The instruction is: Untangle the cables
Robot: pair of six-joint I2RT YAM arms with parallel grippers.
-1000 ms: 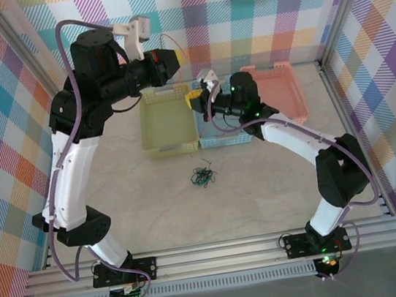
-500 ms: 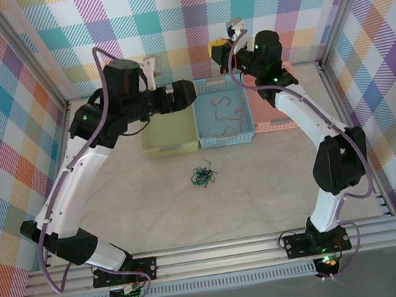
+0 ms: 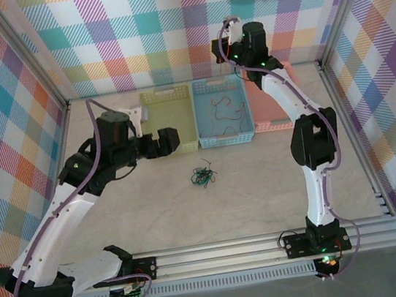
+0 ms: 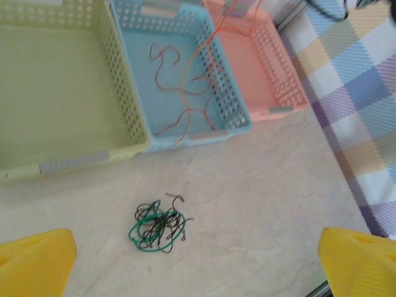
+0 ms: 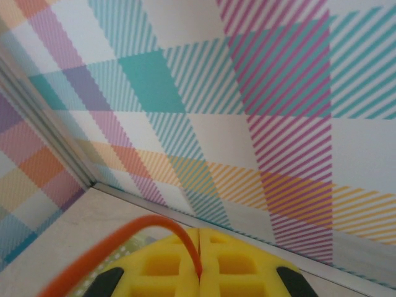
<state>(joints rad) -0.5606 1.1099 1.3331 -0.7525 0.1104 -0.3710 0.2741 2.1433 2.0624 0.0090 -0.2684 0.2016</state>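
A small tangle of green and dark cables (image 3: 203, 177) (image 4: 158, 224) lies on the table in front of the baskets. More thin orange cables (image 3: 223, 108) (image 4: 185, 93) lie in the blue basket (image 3: 204, 118) (image 4: 133, 68). One orange strand (image 4: 207, 46) rises out of that basket to my right gripper (image 5: 200, 269) (image 3: 231, 40), which is shut on it high up by the back wall. My left gripper (image 4: 198, 272) (image 3: 166, 141) is open and holds nothing. It hovers left of the tangle, its yellow fingertips (image 4: 34, 260) wide apart.
An empty yellow-green basket (image 3: 168, 116) (image 4: 55, 86) stands left of the blue one, and a pink basket (image 3: 272, 108) (image 4: 253, 62) right of it. Checked walls and metal rails enclose the table. Bare tabletop surrounds the tangle.
The left gripper has opened and swung down from above the baskets to the table's left side. The right gripper has moved from the blue basket toward the back wall with the orange strand.
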